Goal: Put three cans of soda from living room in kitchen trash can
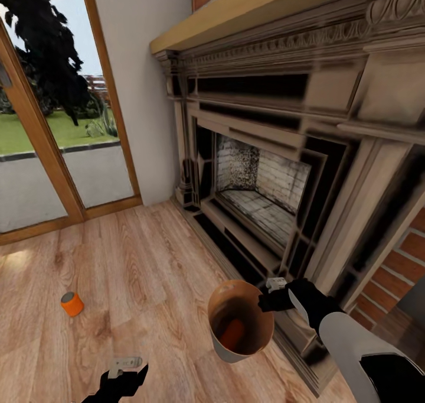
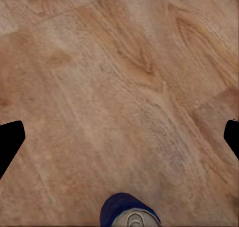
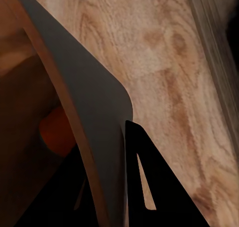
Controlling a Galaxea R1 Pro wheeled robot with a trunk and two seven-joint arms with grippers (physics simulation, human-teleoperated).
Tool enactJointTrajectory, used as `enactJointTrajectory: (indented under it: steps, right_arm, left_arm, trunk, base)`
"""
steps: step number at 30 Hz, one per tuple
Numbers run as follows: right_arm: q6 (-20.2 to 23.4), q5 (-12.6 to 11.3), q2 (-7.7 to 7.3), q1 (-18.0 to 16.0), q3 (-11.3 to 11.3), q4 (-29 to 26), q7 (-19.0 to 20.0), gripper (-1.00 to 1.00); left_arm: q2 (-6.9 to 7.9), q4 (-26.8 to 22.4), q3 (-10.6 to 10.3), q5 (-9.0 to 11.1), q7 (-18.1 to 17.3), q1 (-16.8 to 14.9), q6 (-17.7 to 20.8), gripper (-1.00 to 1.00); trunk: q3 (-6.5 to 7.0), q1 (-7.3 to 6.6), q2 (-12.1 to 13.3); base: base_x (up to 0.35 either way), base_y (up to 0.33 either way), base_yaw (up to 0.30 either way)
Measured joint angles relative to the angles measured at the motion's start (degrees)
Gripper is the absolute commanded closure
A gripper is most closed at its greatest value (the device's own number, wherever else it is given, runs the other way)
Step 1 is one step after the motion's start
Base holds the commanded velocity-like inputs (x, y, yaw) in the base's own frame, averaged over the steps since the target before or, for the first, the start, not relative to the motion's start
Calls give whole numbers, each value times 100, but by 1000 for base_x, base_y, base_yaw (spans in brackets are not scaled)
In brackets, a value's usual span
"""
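bin held at the hearth, one can in it, two on the floor

you are in the living room, on its reddish plank floor [image 1: 136, 261]. the ornate dark fireplace [image 1: 277, 172] fills the far right, with red brick [image 1: 407, 255] at its right side and a wood-framed glass door [image 1: 53, 125] on the far left showing lawn outside.

your right gripper [image 1: 273, 294] is closed on the rim of the tash can [image 1: 236, 350], one finger inside and one outside the wall, as the right wrist view makes plain. the bin hangs just in front of the hearth, tilted a little, and an orange can inside it [image 1: 232, 334] rests against the brown inner wall.

your left gripper [image 1: 125, 372] sits at the near edge of the head view, low over the floor. in the left wrist view its fingertips [image 2: 9, 142] stand far apart at the two edges of the frame, holding nothing, with bare planks between them.

a second orange can [image 1: 72, 304] stands on the floor to the left, well apart from the bin and from both grippers. the left wrist view adds the dark blue can [image 2: 129, 211] on the floor close under that gripper, at the frame's edge, not touched by the fingers
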Motion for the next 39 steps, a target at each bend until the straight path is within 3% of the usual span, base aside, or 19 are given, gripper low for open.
enactJointTrajectory:
  steps: [7, 14, 23, 27, 31, 35, 39]
  right_arm:
    - [28, -5, 11, -16, -9, -113, 6, 100]
    - [561, 0, 49, -39, -4, -454, -7, 100]
    - [669, -26, 133, -29, -2, -572, -24, 100]
    - [655, 34, 142, -26, 5, -581, -30, 100]
    - [662, 6, 146, -26, 2, -583, -27, 100]
    - [659, 31, 145, -24, 5, -616, -31, 100]
    - [663, 25, 144, -20, -8, -803, -39, 100]
  left_arm:
    - [-9, 86, -56, -1, 4, -8, -25, -100]
    - [-19, 89, -114, -1, 9, -8, -45, -100]
    - [-42, 240, -121, -1, 11, -9, -55, -100]
    - [-47, 253, -126, -2, 7, -9, -56, -100]
    - [-78, 256, -381, -1, 7, -9, -56, -100]
    - [-94, 257, -898, 25, 31, -9, -60, -100]
    - [-96, 255, -979, 33, 39, -9, -65, -100]
  trunk:
    - [-125, 154, -281]
    - [-251, 308, -562]
    - [-413, 505, -922]
    - [-502, 516, -928]
    - [-590, 526, -934]
    - [-679, 537, -939]
    - [-723, 541, -942]
  base:
    - [0, 0, 0]
    - [0, 0, 0]
    - [0, 0, 0]
    - [0, 0, 0]
    - [0, 0, 0]
    - [0, 0, 0]
    - [0, 0, 0]
